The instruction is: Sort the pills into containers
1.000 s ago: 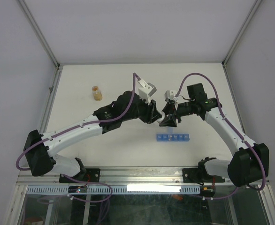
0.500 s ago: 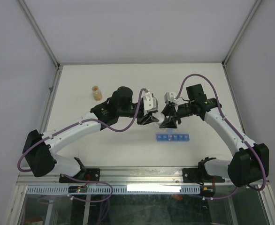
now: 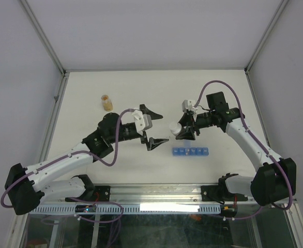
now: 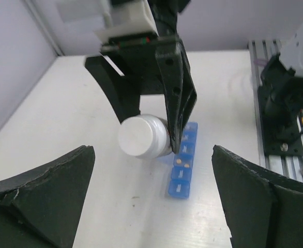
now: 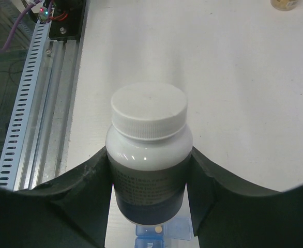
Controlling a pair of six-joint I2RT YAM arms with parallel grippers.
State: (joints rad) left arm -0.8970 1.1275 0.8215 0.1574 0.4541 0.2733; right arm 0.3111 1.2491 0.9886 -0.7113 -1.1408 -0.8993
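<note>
Early stage, most of the sort is left. The right gripper [image 3: 180,131] is clamped on the body of a white-capped pill bottle [image 5: 149,155], holding it tilted above the table [image 3: 224,93], cap pointing toward the left arm. The cap is on and looks fully seated in the right wrist view, so nothing can pour yet.

The left gripper [image 3: 165,127] is spread wide, holds nothing, and sits near the cap but apart from it.

The blue pill organizer strip [image 3: 191,151] lies flat on the table near the front edge, just below and in front of the held bottle, untouched by either arm. One small tan pill [image 5: 158,228] shows in a compartment near the middle of the strip (a second one may show in the left wrist view, too small to be sure). I can't tell what the other compartments hold.

A small bottle with orange-tan contents [image 3: 106,102] stands upright at the far left, well apart.

Left to do, by my read: get the cap off, tip out the pills, fill the remaining compartments.
</note>
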